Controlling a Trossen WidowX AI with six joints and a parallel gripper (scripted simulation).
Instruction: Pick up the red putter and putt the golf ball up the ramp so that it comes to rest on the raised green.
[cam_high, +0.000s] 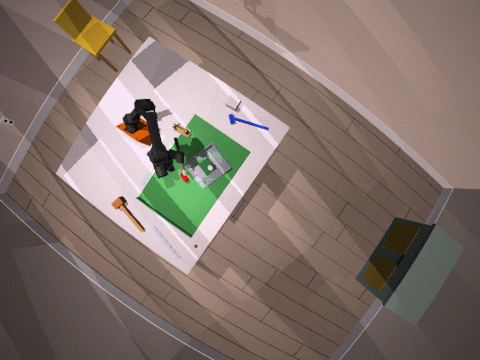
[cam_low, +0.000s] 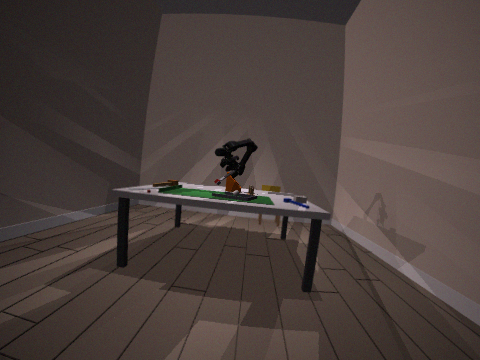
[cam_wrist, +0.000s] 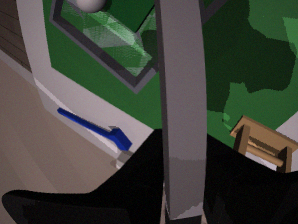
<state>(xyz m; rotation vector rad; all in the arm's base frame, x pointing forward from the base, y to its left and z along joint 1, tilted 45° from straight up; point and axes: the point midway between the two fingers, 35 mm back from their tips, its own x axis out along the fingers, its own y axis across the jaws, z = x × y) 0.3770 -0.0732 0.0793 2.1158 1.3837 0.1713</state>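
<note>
My gripper (cam_high: 180, 156) (cam_wrist: 174, 135) is shut on the red putter. The putter's grey shaft (cam_wrist: 182, 90) runs up through the middle of the wrist view, where its head is out of frame. The red head (cam_high: 184, 177) (cam_low: 217, 181) hangs above the green mat, left of the grey-framed raised green, with the shaft tilted. The white golf ball (cam_high: 210, 168) (cam_wrist: 91, 4) is inside the frame of the raised green (cam_high: 223, 156) (cam_wrist: 95, 53), near its middle in the top view. Whether it is moving cannot be told. The ramp's surface is hard to make out.
A blue hammer-shaped tool (cam_high: 250, 123) (cam_wrist: 90, 124) lies beyond the green mat (cam_high: 185, 210). A small wooden stand (cam_high: 182, 130) (cam_wrist: 262, 142) is at the mat's edge. A wooden mallet (cam_high: 131, 215) lies on the opposite side. An orange piece (cam_high: 142, 134) is by the arm's base.
</note>
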